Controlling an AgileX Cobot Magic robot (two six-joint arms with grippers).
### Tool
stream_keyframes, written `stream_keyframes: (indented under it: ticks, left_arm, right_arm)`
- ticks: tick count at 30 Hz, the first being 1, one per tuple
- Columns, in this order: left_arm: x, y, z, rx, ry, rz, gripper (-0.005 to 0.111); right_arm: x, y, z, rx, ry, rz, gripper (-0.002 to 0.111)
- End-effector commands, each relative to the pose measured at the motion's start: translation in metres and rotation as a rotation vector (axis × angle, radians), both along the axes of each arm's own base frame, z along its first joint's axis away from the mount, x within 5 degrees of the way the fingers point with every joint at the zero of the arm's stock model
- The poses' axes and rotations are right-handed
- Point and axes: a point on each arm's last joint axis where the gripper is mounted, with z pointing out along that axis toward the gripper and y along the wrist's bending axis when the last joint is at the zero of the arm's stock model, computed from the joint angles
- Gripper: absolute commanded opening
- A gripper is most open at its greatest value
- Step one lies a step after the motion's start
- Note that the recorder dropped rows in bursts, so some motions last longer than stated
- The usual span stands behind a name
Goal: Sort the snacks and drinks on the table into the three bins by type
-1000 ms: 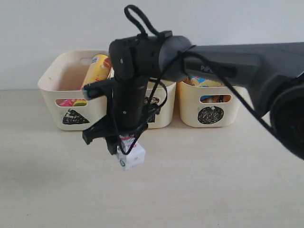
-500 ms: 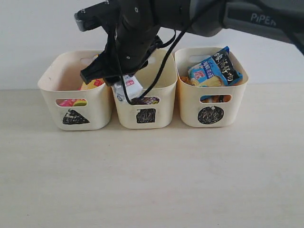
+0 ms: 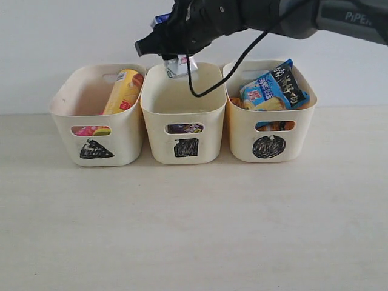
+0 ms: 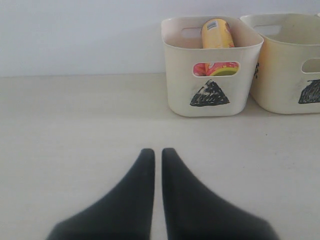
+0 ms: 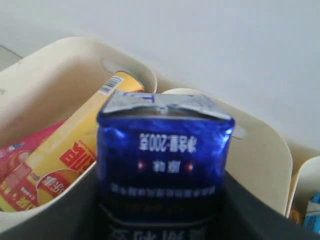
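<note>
My right gripper (image 3: 176,57) is shut on the small drink carton (image 3: 177,65), holding it above the back of the middle bin (image 3: 185,115), the one marked with a square. Up close in the right wrist view the carton (image 5: 165,155) shows its dark blue side between the fingers. The left bin (image 3: 97,121), marked with a triangle, holds a yellow-orange chip tube (image 3: 124,91) and a pink one (image 5: 20,160). The right bin (image 3: 270,130), marked with a circle, holds the blue bag (image 3: 273,85). My left gripper (image 4: 157,152) is shut and empty, low over the table.
Another carton shows through the middle bin's handle slot (image 3: 185,128). The three bins stand in a row against the white back wall. In the left wrist view the triangle bin (image 4: 212,75) stands ahead of the gripper across bare tabletop.
The right arm has lifted the carton from low over the table up to above the middle bin's back rim. The left gripper was already shut and has not moved.
</note>
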Motion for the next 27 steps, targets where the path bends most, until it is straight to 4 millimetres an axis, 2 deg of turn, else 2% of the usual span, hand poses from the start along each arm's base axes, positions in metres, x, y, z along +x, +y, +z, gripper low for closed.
stream_keyframes:
  ticks: [1,12,14,20,23,27]
  left_arm:
    - [0.0,0.0,-0.001,0.008,-0.002,0.002,0.004]
    - [0.0,0.0,-0.001,0.008,-0.002,0.002,0.004]
    - [0.0,0.0,-0.001,0.008,-0.002,0.002,0.004]
    - [0.0,0.0,-0.001,0.008,-0.002,0.002,0.004]
    - [0.0,0.0,-0.001,0.008,-0.002,0.002,0.004]
    - [0.0,0.0,-0.001,0.008,-0.002,0.002,0.004]
  right_arm:
    - [0.014,-0.002,-0.005,0.036,-0.076,0.002,0.0]
    - [0.03,0.008,-0.049,0.022,-0.075,0.024,0.001]
    - [0.031,0.009,-0.054,0.02,-0.069,0.024,0.01]
    - [0.033,0.012,-0.06,0.019,-0.066,0.029,0.052]
    - [0.032,0.012,-0.06,0.019,-0.066,0.03,0.059]
    - [0.032,0.012,-0.061,0.016,-0.059,0.028,0.058]
